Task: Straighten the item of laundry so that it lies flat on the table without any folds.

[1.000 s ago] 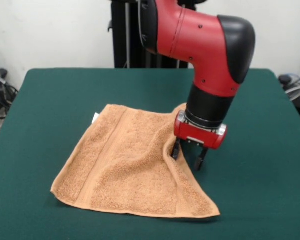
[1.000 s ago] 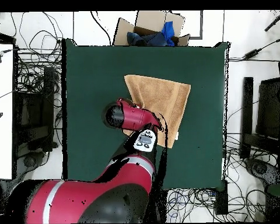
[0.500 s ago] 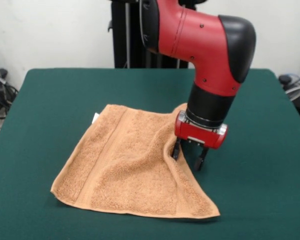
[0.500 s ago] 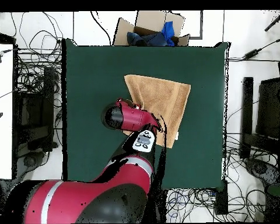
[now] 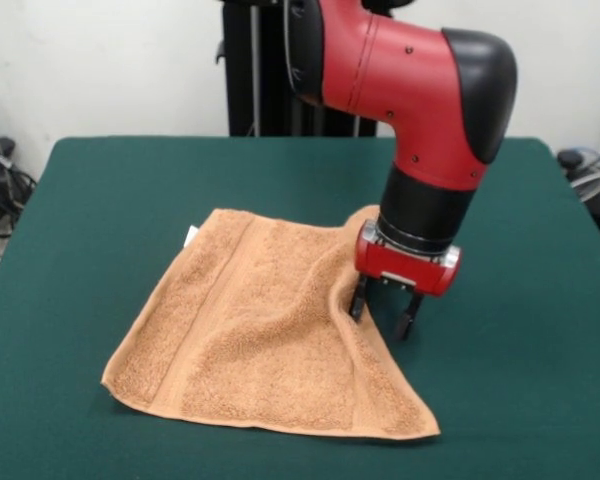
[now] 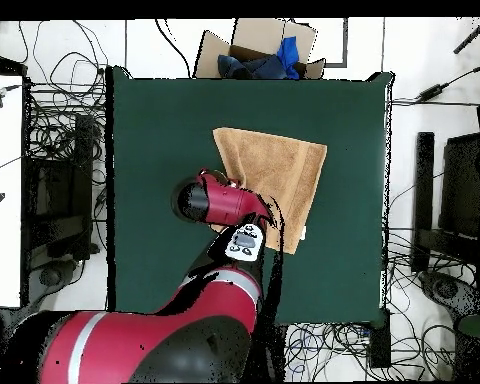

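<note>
A small tan terry-cloth towel [image 5: 265, 325] with flat woven bands is lying on the large dark green felt-covered table [image 5: 100, 210], roughly in the middle of the tabletop in the front view. It is spreading out mostly flat, but its right-hand edge in that view is rising into a raised fold or ridge that is running from the far right corner of the cloth down toward its near right corner. A small white tag [image 5: 191, 236] is sticking out at the towel's far left corner. In the overhead view the same towel [image 6: 279, 175] is sitting near the centre of the tabletop, a little toward the edge away from the robot's base, with one side partly hidden under the arm.

The red and black robot arm [image 5: 410, 90] is reaching down over the towel's raised edge. Its black-fingered gripper [image 5: 383, 311] is hanging just above the tabletop, with the jaws spread apart: one finger [image 5: 359, 297] is touching the ridge of cloth, while the other is standing over bare green felt just beside the towel. Nothing is being pinched between them.

Beyond the table's far edge in the overhead view, an open cardboard box holding blue cloth [image 6: 259, 52] is sitting on the floor.
</note>
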`<action>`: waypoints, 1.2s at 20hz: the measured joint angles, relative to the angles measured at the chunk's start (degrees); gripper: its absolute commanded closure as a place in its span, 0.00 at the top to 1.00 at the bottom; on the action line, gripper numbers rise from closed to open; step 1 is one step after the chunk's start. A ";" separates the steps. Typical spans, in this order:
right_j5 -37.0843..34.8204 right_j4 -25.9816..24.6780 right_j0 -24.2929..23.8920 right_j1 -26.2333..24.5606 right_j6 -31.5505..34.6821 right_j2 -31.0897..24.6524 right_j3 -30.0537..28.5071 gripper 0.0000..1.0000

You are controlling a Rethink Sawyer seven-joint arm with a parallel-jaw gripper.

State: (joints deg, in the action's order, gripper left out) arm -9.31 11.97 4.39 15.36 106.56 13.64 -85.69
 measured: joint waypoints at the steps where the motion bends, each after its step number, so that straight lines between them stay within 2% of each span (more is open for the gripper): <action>1: 0.01 0.04 -0.54 0.33 0.00 -1.05 -0.27 1.00; 7: -0.88 -0.01 -3.75 0.76 -0.01 -4.51 0.07 1.00; 16: -6.26 -0.04 -4.62 0.36 -0.01 -4.90 2.57 1.00; 24: -6.95 -0.05 -4.80 0.30 -0.01 -5.03 2.90 1.00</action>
State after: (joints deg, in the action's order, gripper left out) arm -16.26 11.93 -0.41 15.66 106.55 8.61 -82.79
